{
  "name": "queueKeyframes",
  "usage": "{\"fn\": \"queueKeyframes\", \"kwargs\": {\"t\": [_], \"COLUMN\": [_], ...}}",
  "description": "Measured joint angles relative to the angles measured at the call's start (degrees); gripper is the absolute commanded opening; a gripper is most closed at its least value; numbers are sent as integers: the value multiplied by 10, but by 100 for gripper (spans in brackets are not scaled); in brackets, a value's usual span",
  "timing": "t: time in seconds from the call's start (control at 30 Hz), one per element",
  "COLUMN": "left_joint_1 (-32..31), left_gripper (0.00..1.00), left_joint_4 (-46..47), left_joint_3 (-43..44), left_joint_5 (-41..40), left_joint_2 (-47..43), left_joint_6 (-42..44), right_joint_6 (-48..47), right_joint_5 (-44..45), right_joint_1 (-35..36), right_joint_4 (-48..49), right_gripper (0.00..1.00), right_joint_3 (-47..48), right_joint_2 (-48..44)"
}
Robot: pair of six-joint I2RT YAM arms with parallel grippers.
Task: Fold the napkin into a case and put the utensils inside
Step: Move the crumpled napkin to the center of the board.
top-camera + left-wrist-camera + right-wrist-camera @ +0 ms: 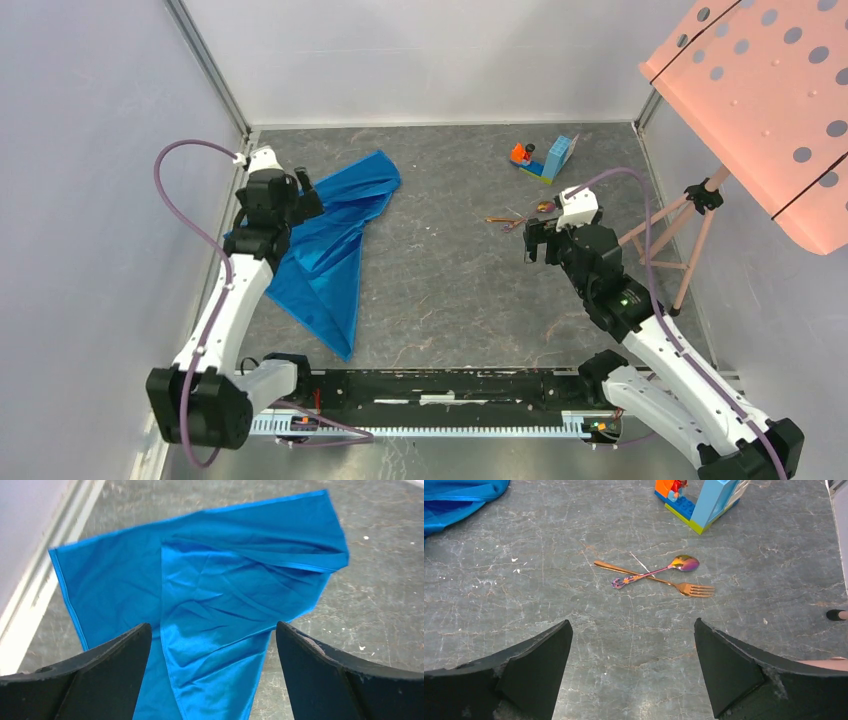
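- Napkin (335,235): bright blue, left of centre in the top view, lying flat on the table (450,290) with loose folds, one long corner pointing to the bottom of the frame. Not folded into a case.
- In the left wrist view one flap is folded over the middle and creases run across it.
- Utensils (520,217): right of centre in the top view, bare on the table, well apart from the napkin.
- Right wrist view: copper fork (659,580) and spoon (674,566) with a purple-gold bowl, handles crossed, touching. A thin pale sliver beside them, cannot tell what.
- Left gripper (212,627): released, jaws wide, above the napkin, holding nothing.
- Right gripper (632,624): released, jaws wide, over bare table below the utensils in frame, holding nothing.
- Toy blocks (545,158): orange, blue and light blue, upper right of centre, near the utensils but not touching.
- Pink perforated panel (760,90) on a stand, upper right corner.
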Motion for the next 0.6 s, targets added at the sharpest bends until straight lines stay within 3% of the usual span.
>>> {"fn": "queueKeyframes", "kwargs": {"t": [0.43, 0.6], "left_joint_1": [205, 244], "left_gripper": [100, 95], "left_joint_4": [-20, -14], "left_joint_3": [7, 37], "left_joint_5": [189, 269], "left_joint_2": [203, 321], "left_joint_6": [-144, -168], "right_joint_6": [-3, 10], "right_joint_5": [-35, -37], "right_joint_1": [0, 0], "right_joint_4": [-3, -3], "right_gripper": [98, 98], "right_joint_3": [-4, -2], "right_joint_2": [40, 68]}}
